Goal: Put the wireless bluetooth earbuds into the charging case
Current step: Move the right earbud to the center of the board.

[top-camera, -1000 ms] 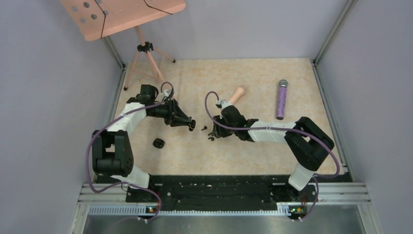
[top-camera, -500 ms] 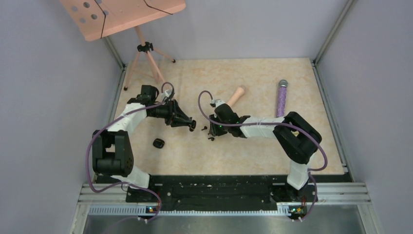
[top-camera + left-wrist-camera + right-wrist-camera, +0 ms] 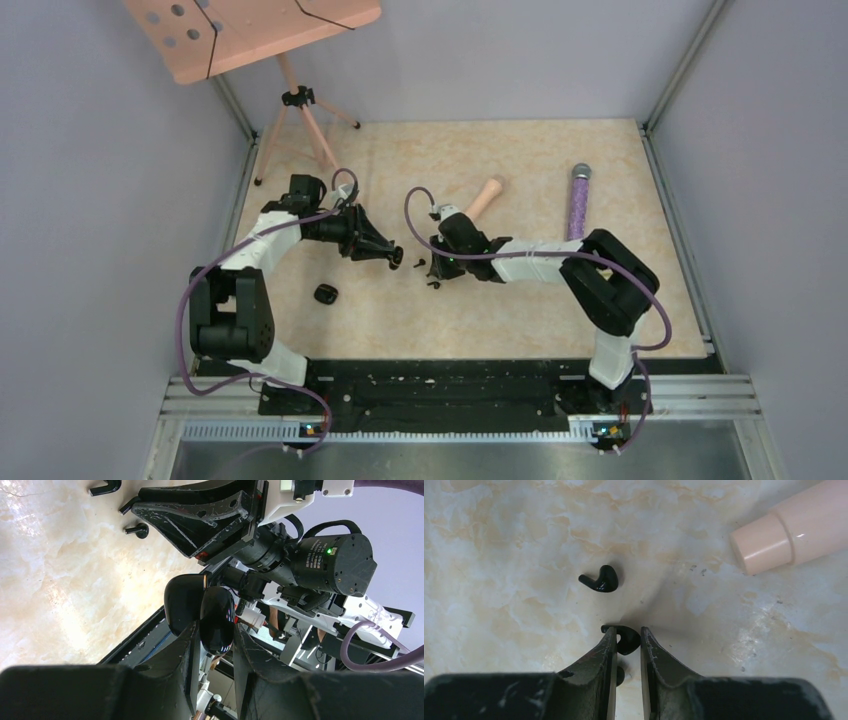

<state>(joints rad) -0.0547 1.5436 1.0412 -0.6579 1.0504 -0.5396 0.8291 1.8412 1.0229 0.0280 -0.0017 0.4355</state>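
My left gripper (image 3: 216, 630) is shut on the charging case (image 3: 217, 615), a glossy black pebble held off the table with its lid (image 3: 181, 605) swung open beside it. In the top view this left gripper (image 3: 395, 255) faces my right gripper (image 3: 432, 272) at the table's middle. Low over the table, the right gripper (image 3: 628, 632) has its fingertips closed on a tiny black earbud (image 3: 629, 641). A second earbud (image 3: 601, 579) lies loose just ahead of the right fingertips. The case's inside is not visible.
A black rounded lump (image 3: 325, 294) lies near the left arm's base side. A peach cylinder (image 3: 487, 194) lies behind the right gripper, and a purple stick (image 3: 578, 204) lies to the right. A tripod with a wooden board (image 3: 300, 97) stands at the back left.
The right arm slid a little left, and its jaws narrowed onto the earbud. The left arm and the case have stayed still.
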